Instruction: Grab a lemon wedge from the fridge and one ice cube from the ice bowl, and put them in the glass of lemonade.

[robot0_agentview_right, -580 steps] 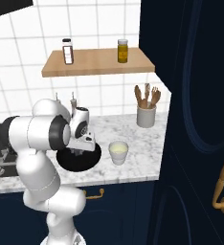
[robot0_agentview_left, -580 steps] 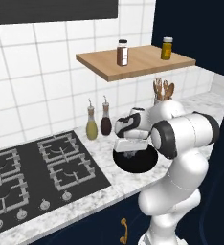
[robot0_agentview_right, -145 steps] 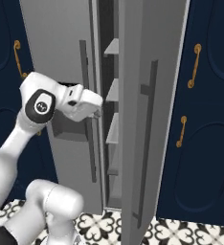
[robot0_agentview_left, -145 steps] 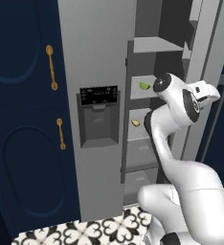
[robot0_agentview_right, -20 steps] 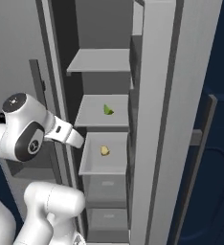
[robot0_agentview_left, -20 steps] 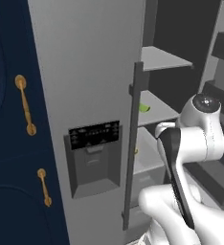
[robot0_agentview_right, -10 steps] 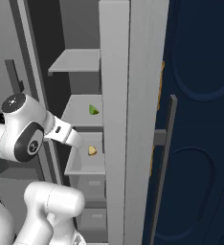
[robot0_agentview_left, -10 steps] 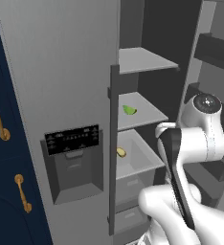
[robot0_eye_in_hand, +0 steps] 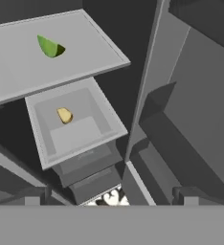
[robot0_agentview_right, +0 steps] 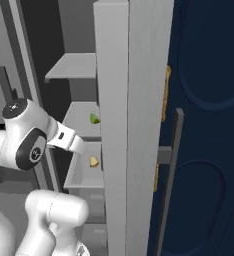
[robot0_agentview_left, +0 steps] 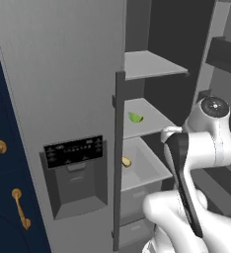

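The fridge stands with one door swung open, its shelves bare to me. A small yellow-green lemon wedge lies on the middle shelf, also seen as the lemon wedge and, at the upper left of the hand view, the lemon wedge. My gripper is open with nothing between its fingers, held out in front of the shelves and above the drawer, well short of the wedge. The ice bowl, the ice cube and the glass of lemonade are out of view.
A deeper-yellow lump sits in the open grey drawer under the wedge's shelf. The opened door with its long handle stands edge-on at my right. Navy cabinets flank the fridge.
The whole picture has shifted: the camera moved nearer to the open fridge side. Wedge and lump lie where they were. The gripper stays open.
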Controlling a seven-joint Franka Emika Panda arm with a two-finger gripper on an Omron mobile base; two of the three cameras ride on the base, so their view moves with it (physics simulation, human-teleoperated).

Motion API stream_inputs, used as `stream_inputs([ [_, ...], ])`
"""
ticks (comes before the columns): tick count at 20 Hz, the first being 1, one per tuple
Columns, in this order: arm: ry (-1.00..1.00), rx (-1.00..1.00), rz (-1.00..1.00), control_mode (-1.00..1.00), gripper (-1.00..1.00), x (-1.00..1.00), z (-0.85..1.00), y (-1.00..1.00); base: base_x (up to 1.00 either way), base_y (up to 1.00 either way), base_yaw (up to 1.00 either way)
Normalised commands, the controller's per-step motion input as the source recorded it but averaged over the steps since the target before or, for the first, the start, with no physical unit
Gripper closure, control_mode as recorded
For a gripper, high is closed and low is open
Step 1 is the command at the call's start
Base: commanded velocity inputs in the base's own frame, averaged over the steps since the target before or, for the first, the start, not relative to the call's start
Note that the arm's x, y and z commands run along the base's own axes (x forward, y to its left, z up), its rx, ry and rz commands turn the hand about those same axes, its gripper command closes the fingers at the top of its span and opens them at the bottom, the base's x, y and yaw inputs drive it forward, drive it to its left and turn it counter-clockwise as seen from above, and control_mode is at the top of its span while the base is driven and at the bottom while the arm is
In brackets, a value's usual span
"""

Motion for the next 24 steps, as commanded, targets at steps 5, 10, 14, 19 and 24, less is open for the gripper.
stream_inputs([
  [5, 0.0, 0.0, 0.0, -1.0, -1.0, 0.08, 0.0, 0.0, 0.29, 0.0, 0.0],
  [10, 0.0, 0.0, 0.08, -1.0, -1.0, 0.61, 0.0, 0.0, 0.0, 0.0, 0.0],
  [14, 0.0, 0.0, 0.14, -1.0, -1.0, 0.81, 0.0, 0.0, 0.0, 0.0, 0.0],
  [19, 0.03, 0.0, 0.17, -1.0, -1.0, 1.0, -0.04, 0.08, 0.0, 0.0, 0.0],
  [24, 0.05, 0.02, 0.21, -1.0, -1.0, 1.0, -0.21, 0.0, 0.0, 0.0, 0.0],
])
